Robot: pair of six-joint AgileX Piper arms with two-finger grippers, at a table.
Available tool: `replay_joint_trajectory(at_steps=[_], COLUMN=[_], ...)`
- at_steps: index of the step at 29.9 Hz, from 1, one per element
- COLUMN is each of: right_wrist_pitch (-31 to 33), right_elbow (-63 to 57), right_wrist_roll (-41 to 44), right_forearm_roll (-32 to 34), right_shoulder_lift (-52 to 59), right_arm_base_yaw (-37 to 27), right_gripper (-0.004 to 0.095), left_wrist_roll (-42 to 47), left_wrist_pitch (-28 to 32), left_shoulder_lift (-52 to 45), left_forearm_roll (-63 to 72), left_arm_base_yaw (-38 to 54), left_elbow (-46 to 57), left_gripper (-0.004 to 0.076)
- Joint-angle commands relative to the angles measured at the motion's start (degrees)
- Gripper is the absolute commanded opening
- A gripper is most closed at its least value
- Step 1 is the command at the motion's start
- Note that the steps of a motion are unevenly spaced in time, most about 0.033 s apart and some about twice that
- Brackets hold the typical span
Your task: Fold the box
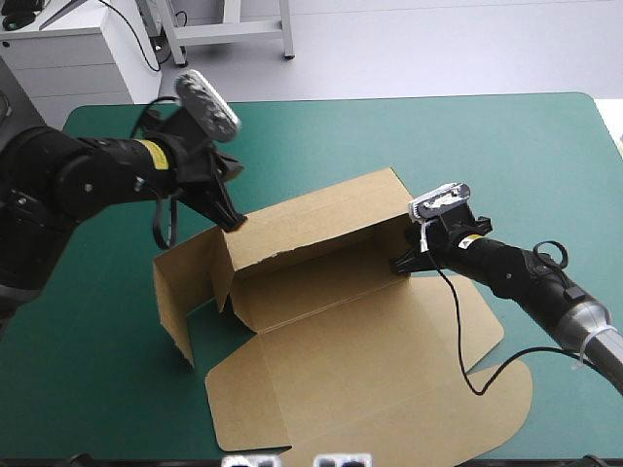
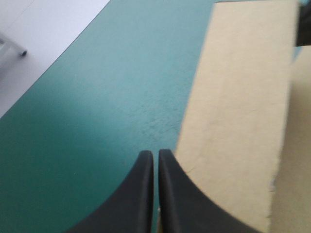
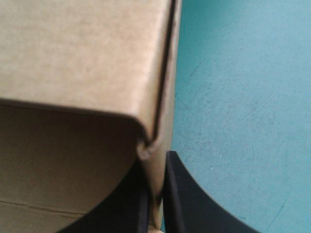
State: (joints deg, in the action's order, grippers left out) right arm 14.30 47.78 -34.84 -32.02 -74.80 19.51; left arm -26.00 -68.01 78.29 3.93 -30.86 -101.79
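Observation:
The brown box [image 1: 321, 321] sits mid-table with its long back wall [image 1: 311, 219] and left side wall [image 1: 175, 292] raised, and its lid [image 1: 370, 399] flat toward the near edge. My left gripper [image 1: 234, 222] is shut, its tips clear of the back wall's top left corner. In the left wrist view the gripper [image 2: 155, 154] has the board [image 2: 238, 97] just beside one finger, not between the two. My right gripper [image 1: 404, 263] is shut on the box at the right end of the back wall. There a folded wall edge [image 3: 160, 121] runs between the gripper's [image 3: 156, 160] fingers.
Teal-green cover [image 1: 487, 146] stretches behind and to the right of the box as far as the table's far edge. The flat lid reaches almost to the near edge. The left side wall stands well in from the table's left edge.

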Motion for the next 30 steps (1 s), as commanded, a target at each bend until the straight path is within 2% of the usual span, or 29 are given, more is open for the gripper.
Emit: replay_joint_trajectory(at_steps=[1, 4, 7, 11, 20, 26, 30], right_wrist_pitch=[-3.54, -3.54, -3.54, -3.54, -3.89, -4.98, -3.08], right_elbow=[1.53, 1.53, 1.53, 1.53, 1.53, 1.53, 2.00], right_wrist_roll=[0.30, 0.30, 0.30, -0.09, -0.09, -0.09, 0.43], right_forearm_roll=[-0.92, -0.92, -0.92, -0.92, -0.92, -0.64, 0.18], right_shoulder_lift=[1.49, 1.49, 1.49, 1.49, 2.19, 6.88, 9.49], right_arm_base_yaw=[-0.06, -0.06, -0.06, -0.06, -0.06, -0.06, -0.18], right_gripper=[-0.0018, -0.0018, -0.0018, -0.0018, -0.0018, -0.0018, -0.0018], left_wrist_roll=[0.19, 0.19, 0.19, 0.19, -0.76, 0.71, 0.71], left_wrist_pitch=[2.42, 1.29, -2.28, -3.51, -5.64, -4.02, -1.24], left_shoulder_lift=[-1.55, -1.55, -1.55, -1.66, -1.66, -1.66, -1.66], left_forearm_roll=[7.85, 13.92, 18.16, 20.37, 17.54, 12.09, 12.09], left_arm_base_yaw=[11.81, 23.42, 32.43, 39.06, 39.81, 39.81, 39.81], left_elbow=[-1.83, -1.83, -1.83, -1.83, -1.83, 0.55, 4.41], left_gripper=[0.0017, 0.0017, 0.0009, 0.0006, 0.0006, -0.0009, -0.0009])
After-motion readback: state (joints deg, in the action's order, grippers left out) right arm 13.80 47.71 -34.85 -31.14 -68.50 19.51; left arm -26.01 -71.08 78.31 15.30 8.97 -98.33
